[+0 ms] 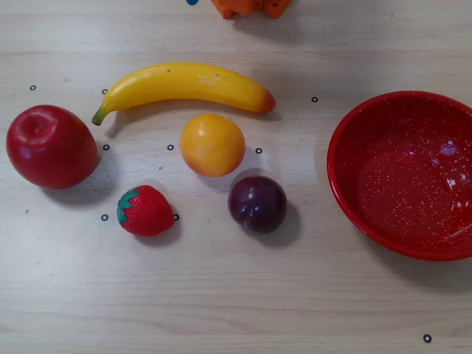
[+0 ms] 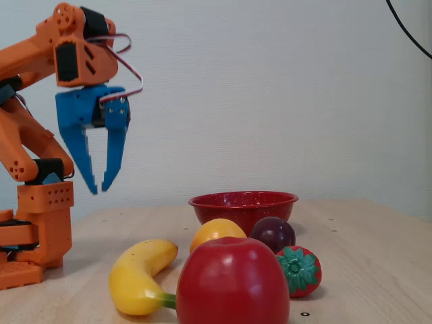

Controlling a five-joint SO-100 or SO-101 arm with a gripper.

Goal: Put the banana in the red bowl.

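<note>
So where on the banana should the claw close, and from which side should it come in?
Grip the banana around its thick middle, coming straight down from above with the jaws across its width. It lies flat with bare table on both long sides, the orange sitting just clear. The claw hangs open above the table.

Quick count of what's on the worktop (image 1: 221, 295): one banana (image 1: 184, 85), one apple (image 1: 50, 146), one orange (image 1: 212, 144), one plum (image 1: 257, 203), one strawberry (image 1: 145, 211), so five fruits total. Plus one red bowl (image 1: 354, 199). One orange arm (image 2: 40, 61) with one blue claw (image 2: 98, 189).
</note>
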